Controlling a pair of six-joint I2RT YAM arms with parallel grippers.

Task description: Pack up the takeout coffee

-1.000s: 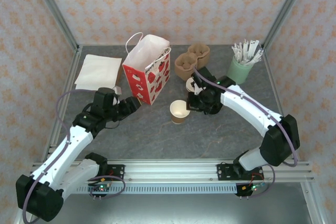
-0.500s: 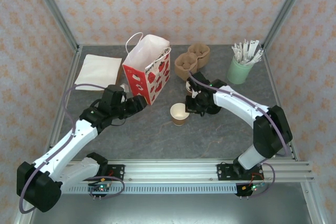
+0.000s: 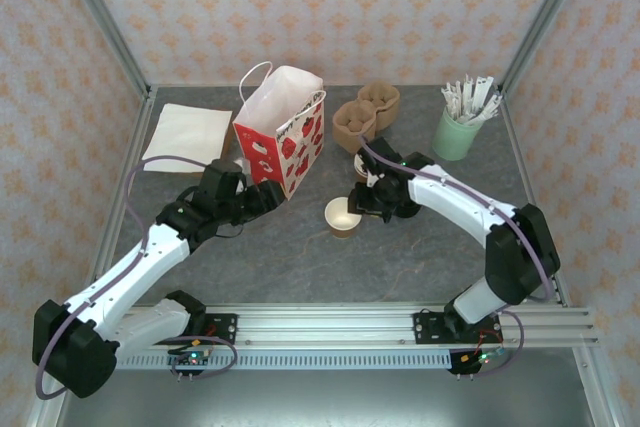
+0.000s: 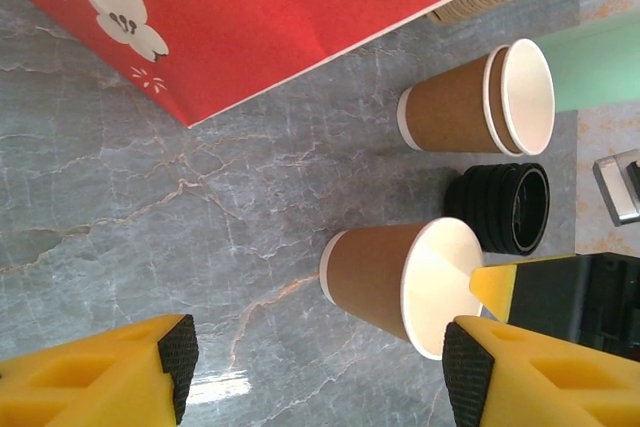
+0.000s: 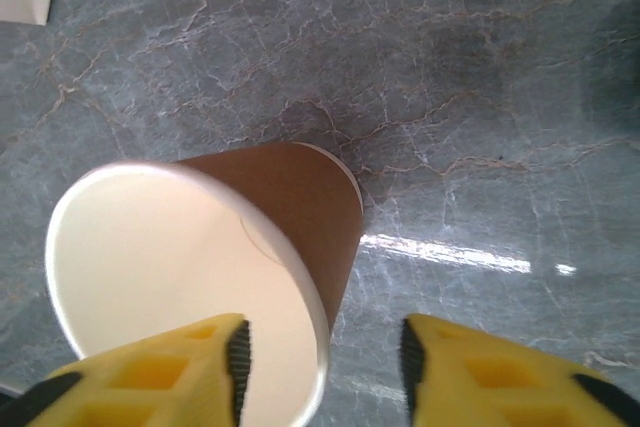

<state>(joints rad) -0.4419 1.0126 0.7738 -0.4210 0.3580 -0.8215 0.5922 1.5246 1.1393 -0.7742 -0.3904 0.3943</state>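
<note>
Astride takeout coffee point(image 5: 275, 197) rim, right gripper point(image 5: 325, 352)

Lab test cell, aluminium frame point(image 3: 104, 17) (wallpapered panels point(image 3: 330, 7))

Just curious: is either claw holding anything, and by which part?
Nothing gripped: the right claw straddles the rim of the coffee cup, unclosed; the left claw is open, empty.

Peach wallpaper point(image 3: 350, 7) with small orange motifs closes in three sides. Silver metal posts point(image 3: 103, 17) climb the corners. The grey, veined worktop point(image 3: 300, 257) shines under overhead light, and a metal rail point(image 3: 330, 322) edges its near side.
</note>
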